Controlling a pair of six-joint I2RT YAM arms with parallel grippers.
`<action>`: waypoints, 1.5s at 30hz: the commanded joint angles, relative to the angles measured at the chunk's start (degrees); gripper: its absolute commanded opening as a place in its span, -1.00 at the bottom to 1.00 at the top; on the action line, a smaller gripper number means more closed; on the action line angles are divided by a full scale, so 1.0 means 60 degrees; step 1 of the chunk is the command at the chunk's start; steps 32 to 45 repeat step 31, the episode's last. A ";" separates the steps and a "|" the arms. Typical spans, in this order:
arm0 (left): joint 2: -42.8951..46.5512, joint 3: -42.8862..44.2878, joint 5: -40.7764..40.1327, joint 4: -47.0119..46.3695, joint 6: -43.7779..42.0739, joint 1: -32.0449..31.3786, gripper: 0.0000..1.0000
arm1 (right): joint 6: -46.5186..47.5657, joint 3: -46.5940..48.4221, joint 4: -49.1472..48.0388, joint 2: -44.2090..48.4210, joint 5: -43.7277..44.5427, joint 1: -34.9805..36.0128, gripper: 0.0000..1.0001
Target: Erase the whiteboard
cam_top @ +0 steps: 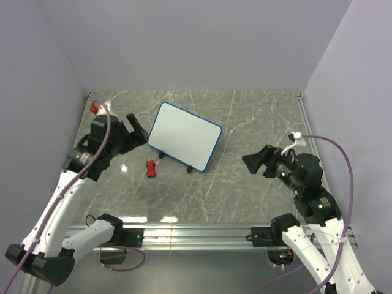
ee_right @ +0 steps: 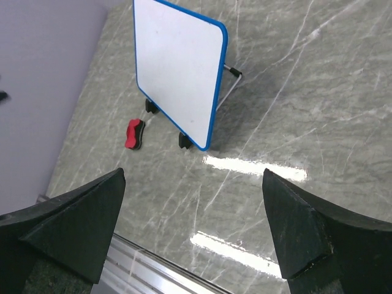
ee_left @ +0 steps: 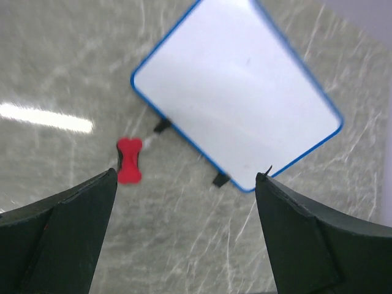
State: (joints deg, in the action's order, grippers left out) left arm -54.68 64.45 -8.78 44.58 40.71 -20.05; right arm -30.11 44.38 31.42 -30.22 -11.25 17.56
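The whiteboard (cam_top: 184, 135) (ee_left: 236, 92) (ee_right: 176, 67), white with a thin blue frame, stands tilted on small black feet at mid-table; its face looks clean. A small red eraser (cam_top: 150, 168) (ee_left: 129, 160) (ee_right: 133, 134) lies on the table just in front of the board's left foot. My left gripper (cam_top: 136, 130) (ee_left: 187, 177) hovers open to the left of the board, holding nothing. Well to the right of the board, my right gripper (cam_top: 256, 162) (ee_right: 193, 177) also stands open and holds nothing.
The grey marbled table (cam_top: 233, 190) is closed in by lilac walls at the back and sides. An aluminium rail (cam_top: 196, 234) (ee_right: 153, 269) runs along the near edge. A small red-capped cable connector sits on top of my left arm.
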 commanded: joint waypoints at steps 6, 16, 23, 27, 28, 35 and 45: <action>-0.0512 0.3526 -0.1481 0.0730 -0.1789 -0.0041 0.99 | -0.1250 -0.1258 -0.1001 0.1432 0.0351 -0.0041 0.99; 0.1770 0.0790 -0.0354 -0.2315 -0.2317 -0.0041 0.99 | -0.2744 -0.2400 -0.1136 0.2836 -0.0161 -0.0041 0.99; 0.1701 0.0318 -0.0500 -0.2099 -0.1966 -0.0041 0.99 | -0.2790 -0.2343 -0.0491 0.3601 0.0234 -0.0056 0.99; 0.1407 0.0261 -0.0384 -0.2008 -0.1891 -0.0041 0.99 | -0.2687 -0.2343 -0.0535 0.3293 -0.0103 -0.0056 0.99; 0.1436 0.0188 -0.0224 -0.2169 -0.1979 -0.0041 0.99 | -0.2644 -0.2343 -0.0549 0.3235 -0.0161 -0.0041 0.99; 0.1219 0.0186 -0.0280 -0.2099 -0.2025 -0.0056 1.00 | -0.2643 -0.2372 -0.0739 0.3249 -0.0191 -0.0056 0.99; 0.1219 0.0186 -0.0280 -0.2099 -0.2025 -0.0056 1.00 | -0.2643 -0.2372 -0.0739 0.3249 -0.0191 -0.0056 0.99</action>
